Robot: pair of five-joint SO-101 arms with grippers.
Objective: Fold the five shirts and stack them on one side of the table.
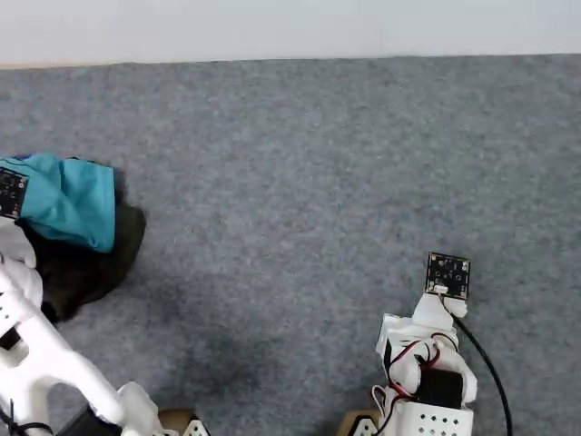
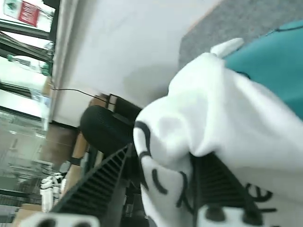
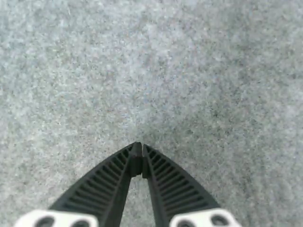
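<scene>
Grey felt covers the table (image 1: 318, 163), and a pale wall (image 1: 290, 27) stands behind its far edge. At the left edge of the table you have the teal shirt (image 1: 73, 200), one piece, folded into a rough block. Its long side runs across the table, a little tilted. Under the teal shirt and just in front of it lies one dark shirt (image 1: 86, 268), bunched. Its length goes diagonally from the right corner of the teal shirt toward the near left. Your left gripper (image 2: 165, 156) is just beside the teal shirt, and its jaws are closing on a bunch of one white shirt (image 2: 222, 109) with black print. Which way this one points I cannot tell. That makes three shirts counted. Well to the right of the teal shirt, your right gripper (image 3: 138, 147) is over bare felt, its tips touching each other.
</scene>
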